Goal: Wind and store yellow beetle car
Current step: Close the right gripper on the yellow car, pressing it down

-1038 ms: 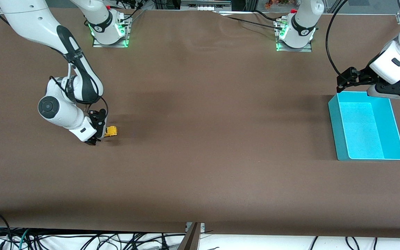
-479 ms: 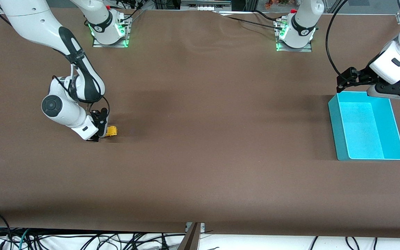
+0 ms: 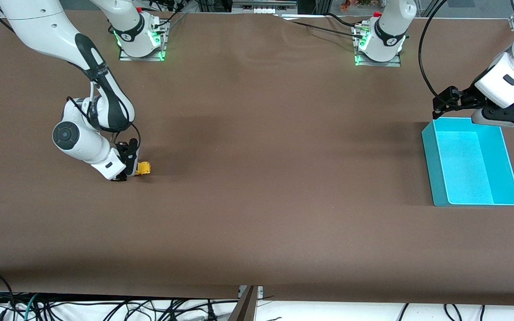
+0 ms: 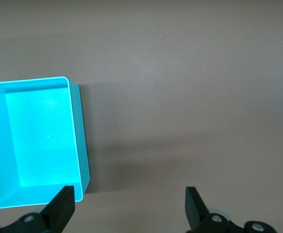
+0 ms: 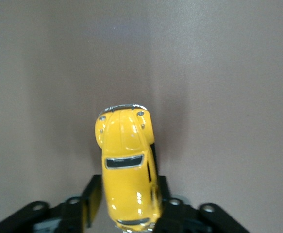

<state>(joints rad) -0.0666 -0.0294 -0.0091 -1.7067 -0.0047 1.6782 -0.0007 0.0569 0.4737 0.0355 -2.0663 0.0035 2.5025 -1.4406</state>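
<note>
The yellow beetle car (image 3: 143, 168) (image 5: 129, 165) sits upright on its wheels. It lies toward the right arm's end of the table (image 3: 257, 200), roughly midway between the long edges.

Yellow beetle car (image 5: 129, 170), turquoise bin (image 3: 435, 165), brown table (image 3: 257, 214).

Low in the frame's centre, the right gripper (image 5: 130, 201) is clamped on the yellow car (image 5: 127, 165), whose nose points up over brown table (image 5: 228, 73).

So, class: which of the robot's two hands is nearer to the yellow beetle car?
The right. The right hand is shut on the yellow beetle car at the right arm's end of the table. The left hand waits open beside the turquoise bin, at the left arm's end.
</note>
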